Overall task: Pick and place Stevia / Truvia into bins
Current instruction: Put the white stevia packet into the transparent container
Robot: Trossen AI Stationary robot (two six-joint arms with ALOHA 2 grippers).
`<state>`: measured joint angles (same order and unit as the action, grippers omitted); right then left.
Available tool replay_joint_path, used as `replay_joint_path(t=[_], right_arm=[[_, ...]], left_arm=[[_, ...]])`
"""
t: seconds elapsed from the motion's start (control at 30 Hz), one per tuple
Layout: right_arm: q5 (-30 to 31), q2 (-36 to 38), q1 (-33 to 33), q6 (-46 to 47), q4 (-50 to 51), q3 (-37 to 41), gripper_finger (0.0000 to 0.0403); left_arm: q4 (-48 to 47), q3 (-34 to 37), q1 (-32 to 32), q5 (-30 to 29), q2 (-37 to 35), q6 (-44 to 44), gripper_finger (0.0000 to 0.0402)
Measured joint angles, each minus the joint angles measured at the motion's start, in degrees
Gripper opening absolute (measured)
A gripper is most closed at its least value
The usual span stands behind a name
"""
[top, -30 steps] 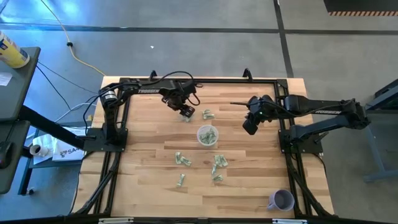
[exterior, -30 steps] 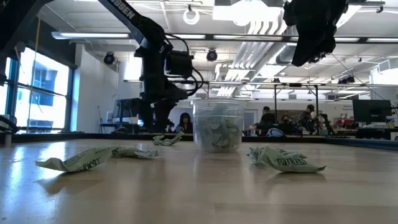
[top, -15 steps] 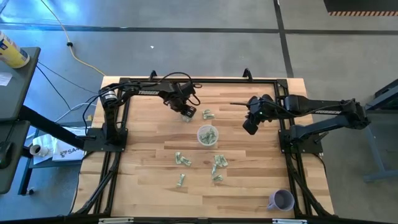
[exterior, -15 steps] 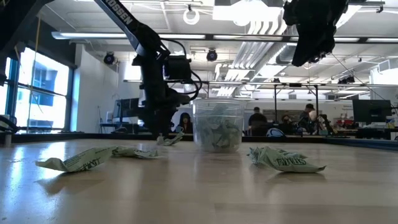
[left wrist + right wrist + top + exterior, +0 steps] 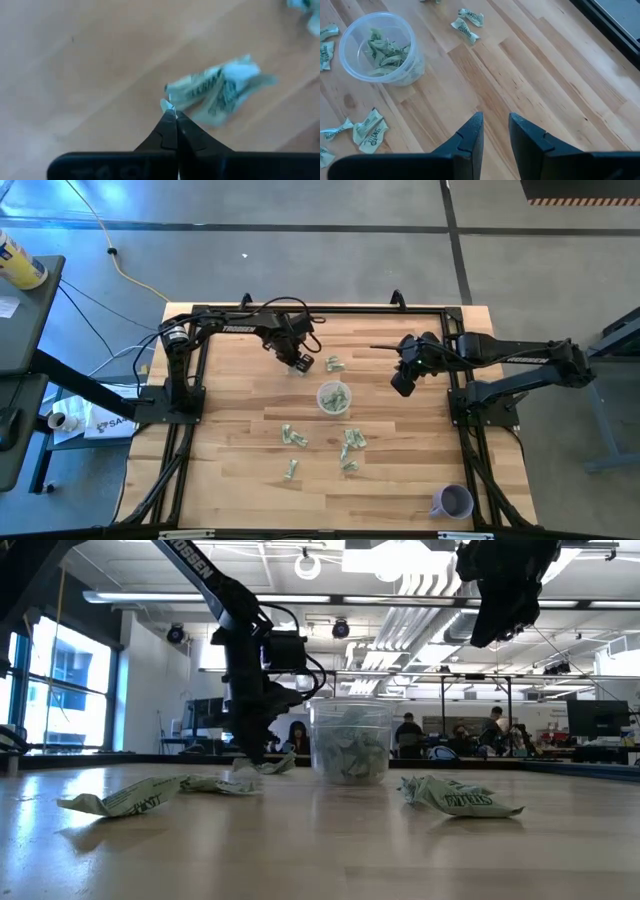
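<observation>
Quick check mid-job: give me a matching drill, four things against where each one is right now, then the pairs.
Things:
1. left gripper
2. right gripper
3. clear cup
4. purple cup

Places or states:
A. near the table's front right corner
B. mid-table, holding crumpled packets
C. hanging above bare wood, jaws slightly apart
D. jaws shut at a packet's edge, down at the table

Pairs: 1-D, 2-C, 3-B, 4-A

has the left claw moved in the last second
Yes. The left claw has dropped to the wooden table, left of the clear plastic cup, and pinched shut.
</observation>
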<state>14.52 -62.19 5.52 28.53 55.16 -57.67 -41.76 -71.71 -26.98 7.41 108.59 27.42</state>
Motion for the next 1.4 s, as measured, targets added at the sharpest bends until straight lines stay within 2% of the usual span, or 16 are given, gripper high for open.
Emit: replay_joint_path(t=[0.13, 0.27, 0.47, 0.63, 0.83, 1.07, 1.17, 1.4], right_arm=[[0.0, 0.0, 0.0, 0.0, 0.0, 0.0, 0.0083], [0.0, 0.0, 0.0, 0.0, 0.0, 0.0, 0.0083], [0.3, 0.0, 0.1, -0.3, 0.0, 0.0, 0.0083], [0.3, 0.0, 0.1, -0.5, 0.0, 0.0, 0.0083], [0.0, 0.0, 0.1, -0.6, 0.5, 0.0, 0.0083], [-0.8, 0.0, 0.1, -1.6, 2.1, 0.0, 0.0083], [-1.4, 0.0, 0.0, -1.8, 2.8, 0.0, 0.0083], [-1.1, 0.0, 0.0, -4.8, 2.9, 0.0, 0.0083]], left_arm=[[-4.3, -2.4, 0.4, 0.4, -1.3, -0.7, 0.0025], [-5.4, -5.7, 2.3, -1.8, -4.5, -2.0, 0.0023], [4.9, -10.8, 8.8, 4.5, -8.3, -7.5, 0.0025], [11.0, -12.2, 13.8, 6.0, -6.0, -8.7, 0.0025], [10.4, -11.9, 17.6, 8.2, -0.2, -7.5, 0.0028], [12.9, -11.9, 20.9, -0.5, 3.3, -6.6, 0.0033], [13.7, -12.0, 21.6, -2.3, 4.0, -6.7, 0.0034], [14.0, -12.6, 22.3, -3.9, 4.5, -7.5, 0.0080]])
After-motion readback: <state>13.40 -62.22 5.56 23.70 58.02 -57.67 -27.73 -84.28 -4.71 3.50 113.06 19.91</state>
